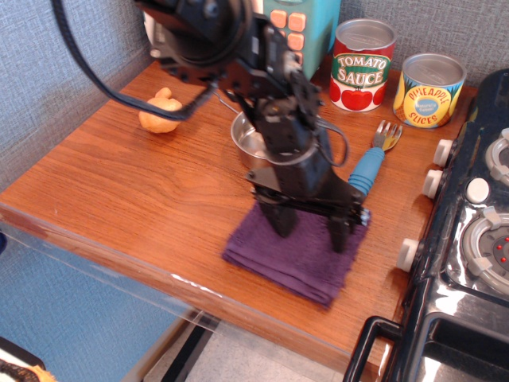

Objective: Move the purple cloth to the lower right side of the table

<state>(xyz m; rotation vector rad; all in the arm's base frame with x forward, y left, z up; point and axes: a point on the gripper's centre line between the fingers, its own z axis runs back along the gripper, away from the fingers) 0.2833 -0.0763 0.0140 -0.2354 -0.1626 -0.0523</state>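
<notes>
The purple cloth (293,263) lies flat on the table (119,187) near its front edge, right of centre and close to the black stove. My gripper (312,229) stands upright on the cloth's far half. Its two black fingers (281,221) are spread wide apart, tips down on the cloth. No fold of cloth shows between them.
Behind the arm are a steel pan (248,140), partly hidden, and a blue-handled fork (367,171). Tomato sauce can (362,65), pineapple can (429,90) and toy microwave (308,24) stand at the back. An orange toy (161,113) lies far left. The stove (469,247) borders the right.
</notes>
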